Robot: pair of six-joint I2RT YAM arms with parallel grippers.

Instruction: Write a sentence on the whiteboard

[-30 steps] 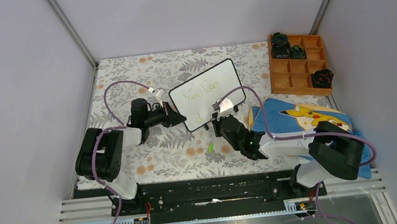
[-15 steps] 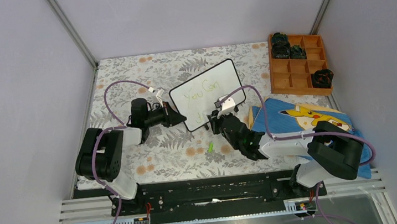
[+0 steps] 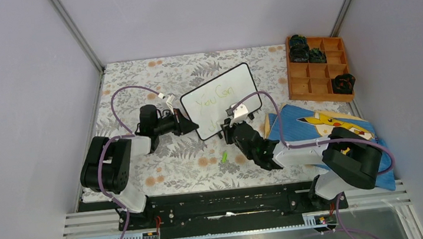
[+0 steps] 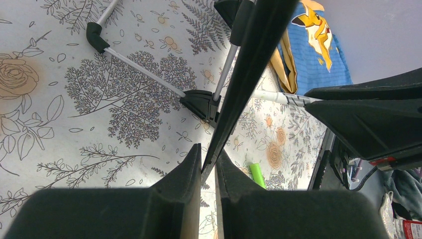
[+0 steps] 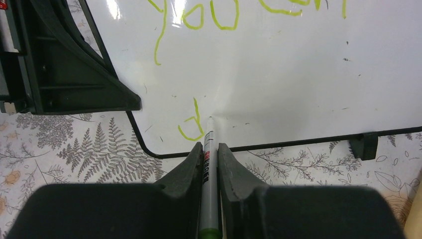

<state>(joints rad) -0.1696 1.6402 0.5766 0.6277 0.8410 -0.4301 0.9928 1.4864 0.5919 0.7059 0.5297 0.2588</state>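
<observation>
Whiteboard [image 3: 221, 97] stands propped at the table's middle, leaning back on its feet. The sentence [image 5: 199, 15] is in green: "You Can" on the top line, a lone "d" below, near the board's lower left corner. The marker [image 5: 209, 159] barrel carries small print, too blurred to read.

Right gripper [image 5: 209, 149]: jaws narrow, clamped on the marker, its tip touching the board just right of the "d".

Left gripper [image 4: 207, 157]: jaws nearly closed, pinching the board's black-framed edge.

Green cap [image 3: 224, 157] lies toward the table's near edge.

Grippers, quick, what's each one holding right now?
Left gripper: closed on the whiteboard edge.
Right gripper: closed on the marker.
</observation>
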